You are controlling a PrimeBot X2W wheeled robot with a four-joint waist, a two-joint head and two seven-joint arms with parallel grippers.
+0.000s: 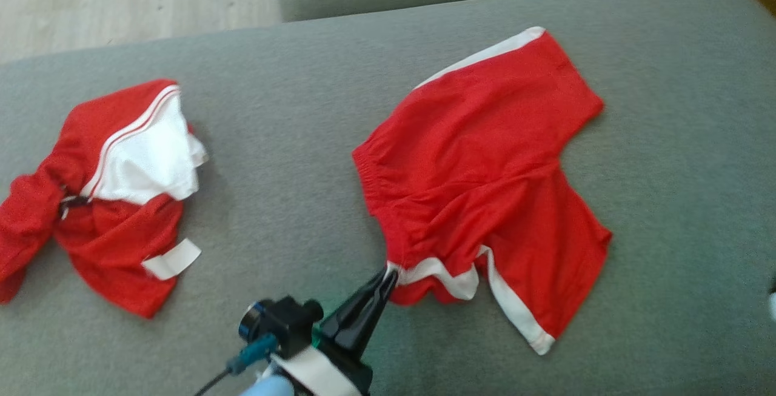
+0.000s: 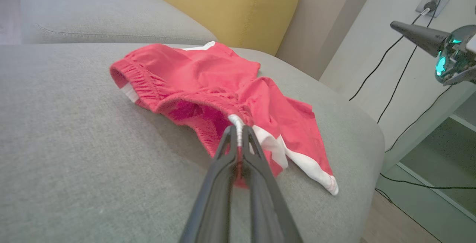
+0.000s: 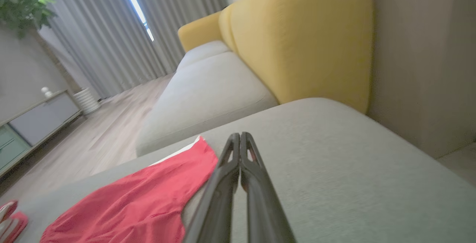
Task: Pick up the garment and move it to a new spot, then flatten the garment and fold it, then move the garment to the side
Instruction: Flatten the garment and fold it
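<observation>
Your left gripper (image 1: 388, 275) sits lowest in the head view, fingers clamped on the white-trimmed waistband corner of the red shorts (image 1: 485, 159). In the left wrist view the same gripper (image 2: 238, 129) pinches a bit of white trim right at the fingertips. The shorts (image 2: 208, 75) spread away ahead of and to the right of those fingers, waistband open and slightly lifted, legs lying on the grey sofa cushion (image 2: 74, 142). Well off to the left of that gripper, a second red and white garment (image 1: 115, 202) lies crumpled on the same cushion, apart from the shorts. Your right gripper (image 3: 240, 137) has its fingers pressed together with nothing between them and hangs over bare cushion. One red leg of the shorts (image 3: 141, 202) lies just left of its fingers, not touching them. A yellow backrest (image 3: 297, 42) stands beyond the fingertips. From the left wrist view, the right gripper (image 2: 394, 25) floats up high at the right, well clear of the shorts.
</observation>
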